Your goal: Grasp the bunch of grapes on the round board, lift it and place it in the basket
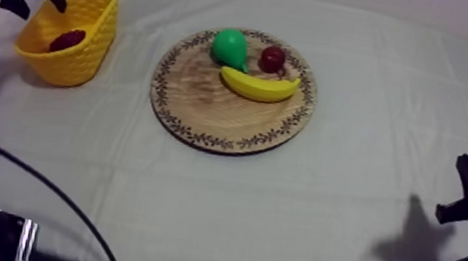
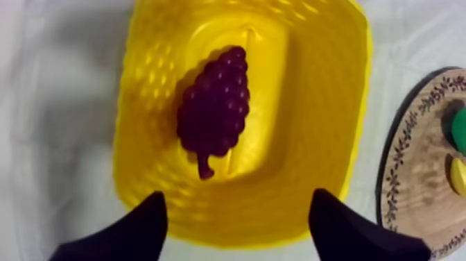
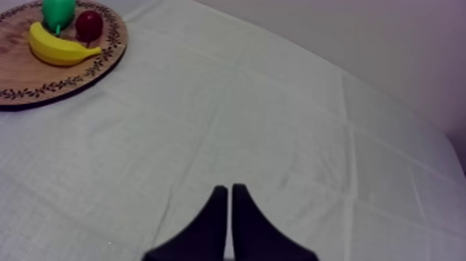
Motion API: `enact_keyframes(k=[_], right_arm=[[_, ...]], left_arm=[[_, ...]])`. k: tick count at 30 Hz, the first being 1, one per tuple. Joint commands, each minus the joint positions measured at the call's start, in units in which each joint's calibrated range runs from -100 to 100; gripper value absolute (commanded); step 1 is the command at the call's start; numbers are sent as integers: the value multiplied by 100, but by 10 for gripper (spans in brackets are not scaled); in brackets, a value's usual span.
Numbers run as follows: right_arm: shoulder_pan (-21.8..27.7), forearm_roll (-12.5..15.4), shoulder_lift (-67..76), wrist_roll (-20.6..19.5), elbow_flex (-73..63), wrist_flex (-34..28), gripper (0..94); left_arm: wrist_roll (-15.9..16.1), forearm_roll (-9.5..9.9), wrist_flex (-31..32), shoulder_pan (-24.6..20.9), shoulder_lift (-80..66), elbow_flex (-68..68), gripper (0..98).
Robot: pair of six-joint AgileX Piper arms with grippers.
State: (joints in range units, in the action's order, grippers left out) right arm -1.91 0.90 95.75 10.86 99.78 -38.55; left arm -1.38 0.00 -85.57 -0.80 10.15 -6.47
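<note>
The bunch of grapes (image 2: 215, 104) is found inside the yellow basket (image 2: 319, 104), clear below the left gripper (image 2: 237, 196), whose jaws are spread. Its stem is resolved in the left wrist view. The right gripper (image 3: 229, 187) is pressed together.

Bunch of grapes (image 1: 68, 39) in yellow basket (image 1: 76, 65); left claw (image 1: 41, 6) over it; pear (image 1: 230, 47), banana (image 1: 259, 85) on board (image 1: 206, 108).

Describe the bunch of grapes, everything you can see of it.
The bunch of grapes is a dark purple toy cluster of small rounded bumps, glossy like plastic. It is broad at one end, where a short stem of the same colour sticks out, and tapers toward the other. It lies flat on the floor of the yellow basket, near the middle and clear of the walls. The left gripper hovers open above it and does not touch it.
</note>
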Motion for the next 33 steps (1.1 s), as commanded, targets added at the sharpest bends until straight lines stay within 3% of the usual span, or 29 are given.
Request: enact_keyframes(k=[1,11,18,23,28,33], right_arm=[[-1,1,0,1,0,1,3],[-1,1,0,1,0,1,3],[-1,1,0,1,0,1,3],[-1,1,0,1,0,1,3],[-1,1,0,1,0,1,3],[-1,1,0,3,0,1,3]], left_arm=[[16,14,415,-16,-671,-852,645],[347,-141,2149,-122,-2467,-3031,514],[458,-139,3340,-176,-3697,-4420,425],[489,-135,4255,-182,-4673,-5486,287],[428,-134,4612,-186,-5661,-6305,72],[319,-134,4816,-197,-6524,-6966,13]])
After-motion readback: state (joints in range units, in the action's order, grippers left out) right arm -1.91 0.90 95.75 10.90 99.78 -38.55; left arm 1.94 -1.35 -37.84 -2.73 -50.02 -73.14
